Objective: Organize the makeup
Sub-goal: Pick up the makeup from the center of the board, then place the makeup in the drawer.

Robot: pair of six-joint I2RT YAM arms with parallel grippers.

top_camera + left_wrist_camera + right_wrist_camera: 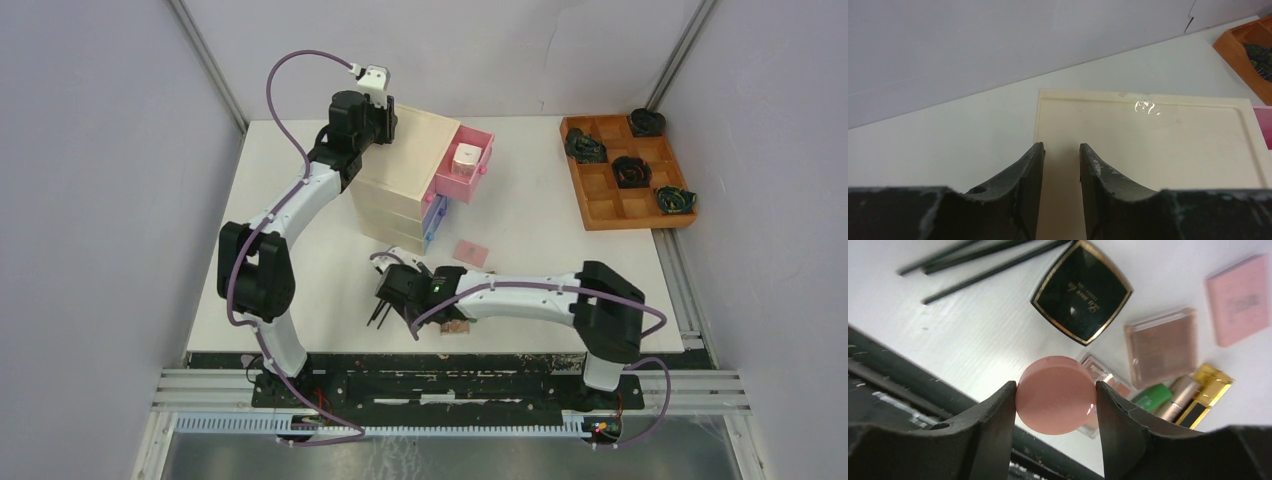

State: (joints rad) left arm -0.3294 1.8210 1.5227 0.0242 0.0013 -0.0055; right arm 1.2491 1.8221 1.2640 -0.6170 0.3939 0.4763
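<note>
My right gripper [1055,390] is shut on the pink round pad [1055,395], near the table's front edge. Beyond it on the white table lie the black compact [1081,290], thin black sticks [988,262], a brown palette [1160,346], a smaller palette [1110,379] partly hidden by the pad, a green tube [1153,396], gold tubes [1200,390] and a pink square [1239,299]. The white square jar [467,158] sits in the chest's open pink drawer [480,175]. My left gripper [1062,147] is open and empty over the chest's top [1158,145].
The pale wooden chest [410,170] stands at the back middle, with lower drawers slightly out. An orange-brown grid tray [618,205] with dark coiled objects sits at the back right. Grey walls close in both sides.
</note>
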